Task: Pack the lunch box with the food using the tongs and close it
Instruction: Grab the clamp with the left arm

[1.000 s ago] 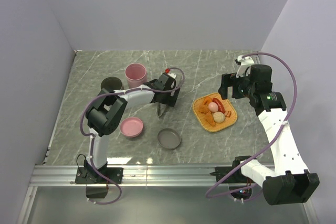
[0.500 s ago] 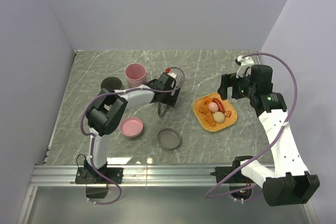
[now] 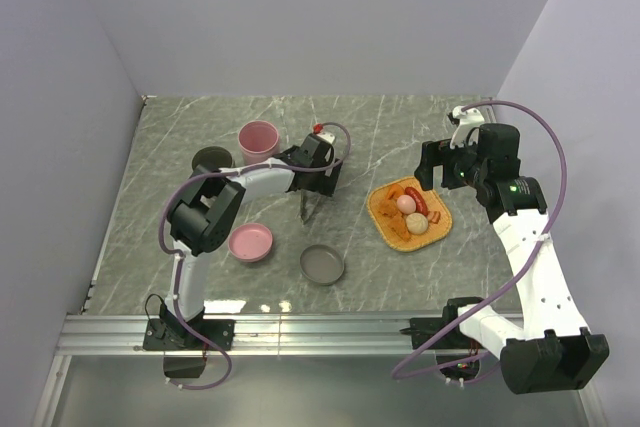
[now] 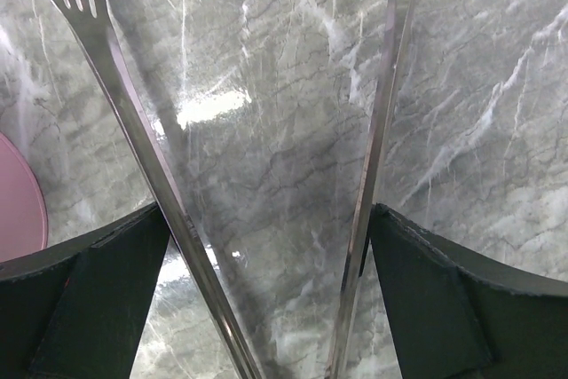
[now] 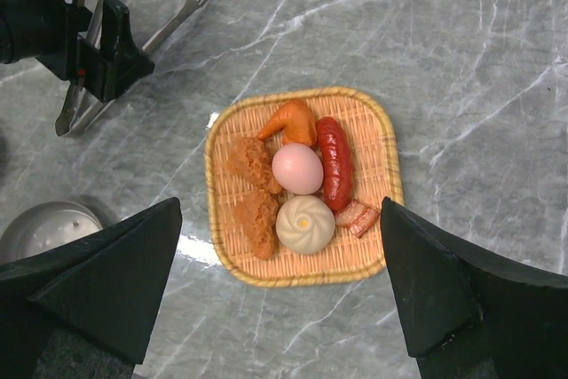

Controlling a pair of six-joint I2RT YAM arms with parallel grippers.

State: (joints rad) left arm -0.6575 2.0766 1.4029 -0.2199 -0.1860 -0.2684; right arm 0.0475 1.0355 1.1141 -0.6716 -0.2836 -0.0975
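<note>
So, nearest the arm bases sat a shallow grey dish (image 3: 322,264) and a pink dish (image 3: 250,242), both with nothing in them. My guess is they're lunch box parts laid out open and waiting, but I honestly couldn't tell which round piece was which.

A bit further out on the right, the food (image 5: 297,169) was all sitting in the woven orange tray (image 5: 306,93), bunched together, nothing packed yet. The right gripper (image 5: 280,210) hung over it with its jaws wide apart and nothing in them. It looked parked there to watch the tray more than to grab anything.

Left of the tray, the tongs (image 4: 380,130) were under the left gripper (image 4: 269,219). Its jaws were spread wide and straddled both slim arms near the joined end, each arm right against a finger. That read to me as lined up for a squeeze, not clamped.

Behind that stood a pink cup (image 3: 259,142) and a dark bowl (image 3: 211,159), close together.

The table (image 3: 400,127) was grey marble-look with pale veins and a bit glossy. Plain pale walls boxed it in on three sides.
</note>
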